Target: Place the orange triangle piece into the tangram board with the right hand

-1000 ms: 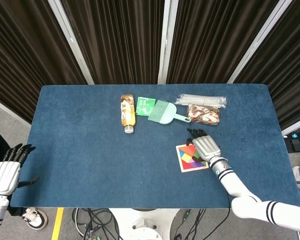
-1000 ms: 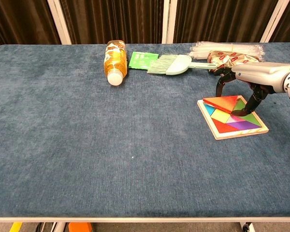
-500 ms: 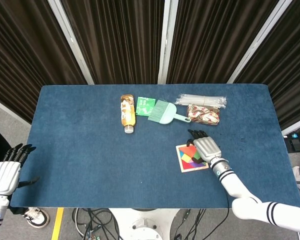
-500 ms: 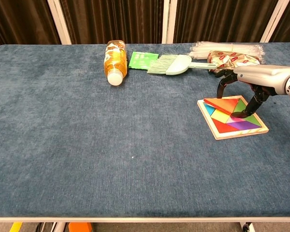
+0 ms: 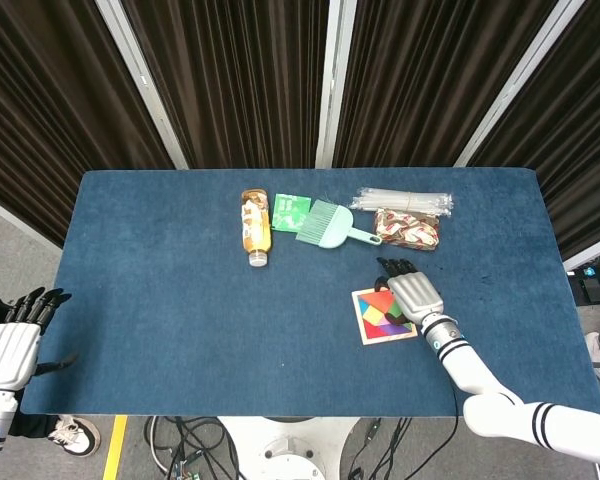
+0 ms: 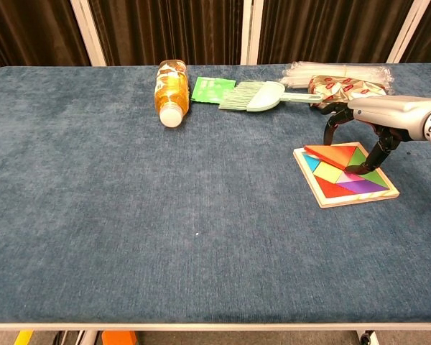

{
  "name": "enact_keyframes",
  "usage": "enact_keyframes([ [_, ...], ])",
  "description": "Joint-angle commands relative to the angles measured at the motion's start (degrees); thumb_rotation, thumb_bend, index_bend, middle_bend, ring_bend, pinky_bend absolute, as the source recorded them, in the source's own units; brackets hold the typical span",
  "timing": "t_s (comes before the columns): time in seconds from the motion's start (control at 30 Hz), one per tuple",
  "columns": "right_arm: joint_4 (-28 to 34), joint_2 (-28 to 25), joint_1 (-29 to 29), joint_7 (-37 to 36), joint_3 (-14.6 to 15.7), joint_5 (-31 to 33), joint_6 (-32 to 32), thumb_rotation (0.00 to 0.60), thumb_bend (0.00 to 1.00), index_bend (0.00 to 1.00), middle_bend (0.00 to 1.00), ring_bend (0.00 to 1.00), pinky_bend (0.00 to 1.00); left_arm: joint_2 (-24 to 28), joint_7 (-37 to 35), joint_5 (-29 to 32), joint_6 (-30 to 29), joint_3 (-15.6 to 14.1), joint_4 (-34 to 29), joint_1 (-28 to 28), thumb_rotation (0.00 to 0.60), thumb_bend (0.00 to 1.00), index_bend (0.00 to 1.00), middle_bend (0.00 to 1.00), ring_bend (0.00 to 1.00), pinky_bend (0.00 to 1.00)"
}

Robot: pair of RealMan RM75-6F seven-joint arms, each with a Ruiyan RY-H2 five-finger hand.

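Observation:
The wooden tangram board [image 6: 348, 194] [image 5: 370, 337] lies on the right part of the blue table, filled with coloured pieces. The orange triangle piece [image 6: 333, 154] [image 5: 380, 301] lies at the board's far left corner, nearly flat, its left tip on the rim. My right hand [image 6: 373, 118] [image 5: 412, 293] arches over the board's far side with fingers pointing down; one fingertip [image 6: 351, 169] touches the pieces by the orange triangle. It holds nothing. My left hand [image 5: 10, 345] hangs off the table's left edge with fingers spread and nothing in them.
Along the far side lie an orange drink bottle [image 6: 170, 89], a green packet [image 6: 212, 88], a mint brush [image 6: 255, 95], a snack bag [image 6: 341, 87] and a bundle of clear straws [image 6: 330, 70]. The snack bag is just behind my right hand.
The orange triangle has settled lower and flatter into the board's far corner. My right hand barely moved. The left hand stayed still.

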State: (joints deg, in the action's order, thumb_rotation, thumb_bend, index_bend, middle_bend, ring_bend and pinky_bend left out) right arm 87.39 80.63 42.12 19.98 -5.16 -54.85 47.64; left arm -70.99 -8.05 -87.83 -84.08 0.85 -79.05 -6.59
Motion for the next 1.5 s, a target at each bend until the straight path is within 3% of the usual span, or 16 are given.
enact_keyframes([
  [0.03, -0.10, 0.01, 0.08, 0.28, 0.11, 0.24, -0.01, 0.600, 0.21, 0.61, 0.02, 0.00, 0.00, 0.00, -0.03, 0.03, 0.02, 0.00, 0.01, 0.01, 0.600, 0.00, 0.17, 0.13, 0.05, 0.13],
  [0.3, -0.08, -0.26, 0.42, 0.65, 0.21, 0.92, -0.40, 0.600, 0.20, 0.59, 0.02, 0.00, 0.00, 0.09, -0.11, 0.01, -0.04, -0.01, 0.02, 0.06, 0.600, 0.00, 0.17, 0.13, 0.05, 0.13],
  [0.87, 0.70, -1.17, 0.87, 0.67, 0.81, 1.47, -1.17, 0.600, 0.18, 0.26, 0.00, 0.00, 0.00, 0.05, -0.11, 0.08, 0.08, -0.01, 0.06, 0.06, 0.600, 0.00, 0.17, 0.13, 0.05, 0.13],
  [1.07, 1.02, -1.57, 0.85, 0.41, 0.90, 1.46, -1.12, 0.600, 0.18, 0.19, 0.00, 0.00, 0.00, 0.05, -0.29, 0.12, 0.09, 0.01, 0.12, 0.08, 0.600, 0.00, 0.17, 0.13, 0.05, 0.13],
  [1.5, 3.96, -3.68, -0.18, -1.97, 0.00, -1.49, 1.48, 0.600, 0.18, 0.15, 0.00, 0.00, 0.00, 0.08, -0.28, 0.07, 0.05, 0.00, 0.05, 0.10, 0.600, 0.00, 0.17, 0.13, 0.05, 0.14],
])
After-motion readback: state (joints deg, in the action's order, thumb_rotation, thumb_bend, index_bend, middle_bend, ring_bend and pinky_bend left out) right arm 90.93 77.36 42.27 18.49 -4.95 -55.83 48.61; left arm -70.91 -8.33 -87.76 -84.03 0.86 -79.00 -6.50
